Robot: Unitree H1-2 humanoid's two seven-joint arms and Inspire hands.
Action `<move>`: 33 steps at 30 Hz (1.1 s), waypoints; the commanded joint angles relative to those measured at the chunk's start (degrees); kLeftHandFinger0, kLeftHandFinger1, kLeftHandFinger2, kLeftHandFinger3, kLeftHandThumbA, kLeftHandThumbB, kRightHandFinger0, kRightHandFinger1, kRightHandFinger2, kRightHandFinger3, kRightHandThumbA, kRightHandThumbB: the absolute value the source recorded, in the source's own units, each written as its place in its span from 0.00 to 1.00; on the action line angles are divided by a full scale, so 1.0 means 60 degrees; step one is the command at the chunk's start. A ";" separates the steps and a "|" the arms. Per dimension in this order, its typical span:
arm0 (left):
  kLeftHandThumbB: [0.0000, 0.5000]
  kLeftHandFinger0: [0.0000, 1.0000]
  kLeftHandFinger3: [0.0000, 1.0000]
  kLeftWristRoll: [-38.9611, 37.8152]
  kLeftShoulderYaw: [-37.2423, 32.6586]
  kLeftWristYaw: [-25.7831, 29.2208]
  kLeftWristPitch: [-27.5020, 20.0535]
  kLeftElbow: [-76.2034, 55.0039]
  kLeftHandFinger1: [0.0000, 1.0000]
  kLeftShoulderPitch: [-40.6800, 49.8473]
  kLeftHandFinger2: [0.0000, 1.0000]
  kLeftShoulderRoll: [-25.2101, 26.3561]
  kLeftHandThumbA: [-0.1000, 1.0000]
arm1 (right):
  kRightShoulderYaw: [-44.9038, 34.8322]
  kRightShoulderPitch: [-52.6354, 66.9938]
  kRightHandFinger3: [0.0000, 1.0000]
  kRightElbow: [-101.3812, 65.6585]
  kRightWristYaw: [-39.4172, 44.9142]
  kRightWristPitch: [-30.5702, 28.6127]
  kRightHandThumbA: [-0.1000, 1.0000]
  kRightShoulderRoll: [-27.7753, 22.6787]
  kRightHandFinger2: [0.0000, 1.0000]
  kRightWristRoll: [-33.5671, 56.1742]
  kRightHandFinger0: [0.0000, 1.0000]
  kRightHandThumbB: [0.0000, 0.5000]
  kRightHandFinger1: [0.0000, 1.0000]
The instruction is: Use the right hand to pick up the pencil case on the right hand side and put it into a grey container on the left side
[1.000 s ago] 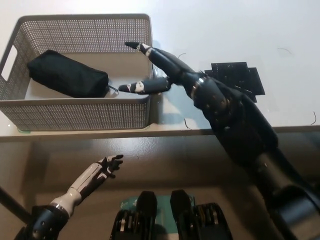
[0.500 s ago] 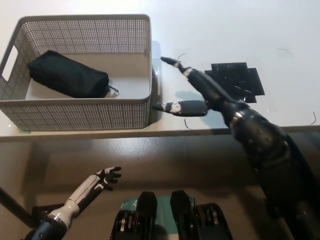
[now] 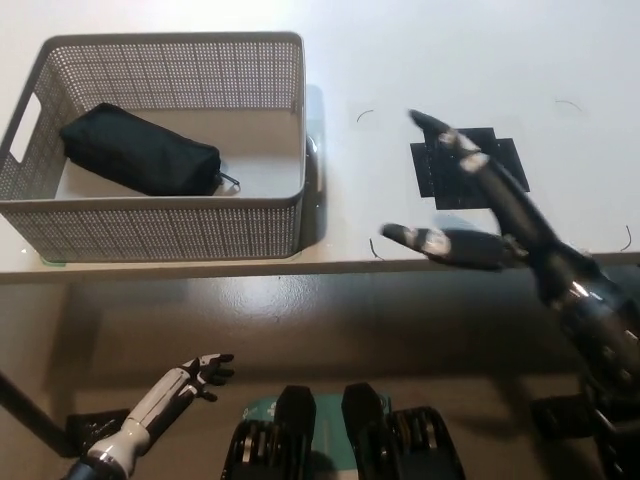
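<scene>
White table (image 3: pixel 460 60), smooth and glossy, front edge running across mid-picture; darker floor below it. Grey container (image 3: pixel 160 235) with perforated walls and a handle slot sits on the table's left half. Pencil case (image 3: pixel 138 150) lies inside it on the floor of the container, angled, toward the left and back: black, soft, elongated, with a small zip pull at its right end. Black patch (image 3: pixel 440 180) lies flat on the table right of centre. Right hand (image 3: pixel 478 205) over the table's front edge, right of the container, fingers spread wide, holding nothing. Left hand (image 3: pixel 205 370) low, below table level, fingers loosely apart, empty.
</scene>
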 commanded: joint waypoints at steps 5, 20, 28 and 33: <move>1.00 0.75 0.86 -0.0128 0.0606 0.0578 -0.0361 -0.0403 0.81 0.0136 0.80 0.0340 1.00 | -0.0979 0.1936 1.00 -0.1167 -0.0036 -0.0676 1.00 -0.0235 1.00 0.2146 1.00 0.72 1.00; 1.00 0.70 0.83 -0.0387 0.1165 0.0563 -0.0361 -0.0093 0.76 0.0063 0.74 0.0149 0.99 | -0.1690 0.3485 1.00 0.1968 -0.0338 -0.2879 1.00 -0.0312 1.00 0.2290 1.00 0.58 1.00; 1.00 0.70 0.82 -0.0410 0.1264 0.0584 -0.0361 -0.0012 0.73 -0.0029 0.71 0.0160 0.99 | -0.1885 0.3422 1.00 0.4905 -0.0584 -0.3840 1.00 -0.0327 1.00 0.2211 1.00 0.48 1.00; 1.00 0.69 0.83 -0.0403 0.1324 0.0610 -0.0361 0.0065 0.73 -0.0131 0.71 0.0175 1.00 | -0.1946 0.3004 1.00 0.6633 -0.0634 -0.4430 1.00 -0.0332 1.00 0.2278 1.00 0.41 1.00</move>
